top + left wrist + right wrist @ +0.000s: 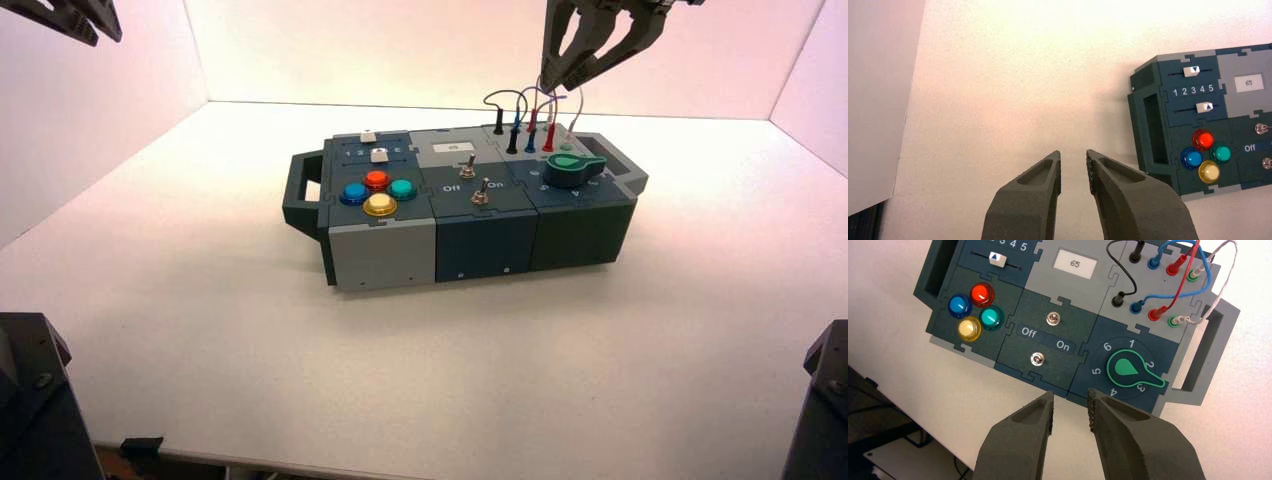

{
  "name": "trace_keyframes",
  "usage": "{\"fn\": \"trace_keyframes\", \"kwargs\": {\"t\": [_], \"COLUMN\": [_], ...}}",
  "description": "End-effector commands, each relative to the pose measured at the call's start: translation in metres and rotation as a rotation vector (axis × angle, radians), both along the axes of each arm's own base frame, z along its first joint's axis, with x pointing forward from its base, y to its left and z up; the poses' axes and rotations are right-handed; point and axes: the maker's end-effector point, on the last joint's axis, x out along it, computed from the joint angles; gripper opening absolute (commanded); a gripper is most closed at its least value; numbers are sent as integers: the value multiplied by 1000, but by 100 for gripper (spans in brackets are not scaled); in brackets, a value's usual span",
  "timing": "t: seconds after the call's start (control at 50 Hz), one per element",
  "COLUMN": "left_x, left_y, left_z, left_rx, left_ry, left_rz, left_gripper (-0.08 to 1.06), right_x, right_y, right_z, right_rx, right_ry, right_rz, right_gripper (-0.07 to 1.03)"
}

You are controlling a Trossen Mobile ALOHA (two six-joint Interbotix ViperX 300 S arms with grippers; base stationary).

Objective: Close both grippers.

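Observation:
My left gripper (95,25) hangs high at the far left, well away from the box; in the left wrist view (1073,152) its two dark fingers stand apart over the bare white table, holding nothing. My right gripper (558,82) hangs above the box's right half, short of the wire plugs; in the right wrist view (1070,393) its fingers also stand apart with a clear gap, empty, above the box's near edge.
The dark box (470,240) stands mid-table with a handle (300,195) on its left end. It carries four coloured buttons (376,192), two toggle switches (480,190), a green knob (575,170), wires with plugs (525,125), sliders and a display reading 65 (1076,263). White walls enclose the table.

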Motion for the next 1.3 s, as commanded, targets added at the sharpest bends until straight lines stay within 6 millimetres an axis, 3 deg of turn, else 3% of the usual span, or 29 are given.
{"fn": "trace_keyframes", "kwargs": {"t": [0.02, 0.44, 0.48, 0.56, 0.62, 1.3], "left_x": [8, 7, 7, 6, 6, 0], "left_y": [-1, -1, -1, -3, -4, -7], "left_z": [13, 11, 10, 9, 9, 9], "left_rx": [5, 7, 7, 11, 18, -4], "left_ry": [-40, -36, -36, -35, -36, -33], "left_rz": [-10, -10, -13, -24, -41, -27], "left_gripper": [30, 29, 21, -4, -3, -3], "right_x": [8, 9, 9, 9, 9, 11], "right_y": [4, 4, 4, 3, 3, 2], "right_z": [13, 13, 13, 13, 13, 12], "right_rx": [19, 17, 15, 12, 9, 3], "right_ry": [-37, -36, -38, -40, -44, -52], "right_rz": [-1, -1, 3, 6, 8, 4], "right_gripper": [38, 37, 34, 13, -3, -3]}}
